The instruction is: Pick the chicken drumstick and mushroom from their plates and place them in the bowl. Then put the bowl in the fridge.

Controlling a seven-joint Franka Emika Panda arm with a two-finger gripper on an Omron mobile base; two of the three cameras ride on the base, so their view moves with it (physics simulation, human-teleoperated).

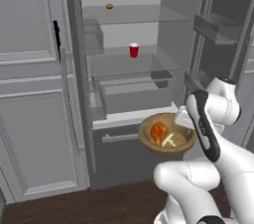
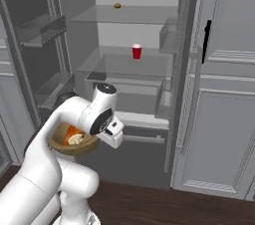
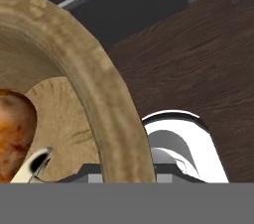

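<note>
The brown wooden bowl hangs in the air in front of the open fridge, at the height of its lower drawer. Inside the bowl lie the orange-brown chicken drumstick and the pale mushroom. My gripper is shut on the bowl's right rim. From the right base view, the bowl sits left of my hand, with the drumstick and mushroom in it. The hand view has the thick rim up close, beside the drumstick and mushroom. The plates are out of view.
A red cup stands on the fridge's middle glass shelf, and a small brown item lies on the top shelf. Door bins flank the opening. Grey cabinets stand beside the fridge, with dark wood floor below.
</note>
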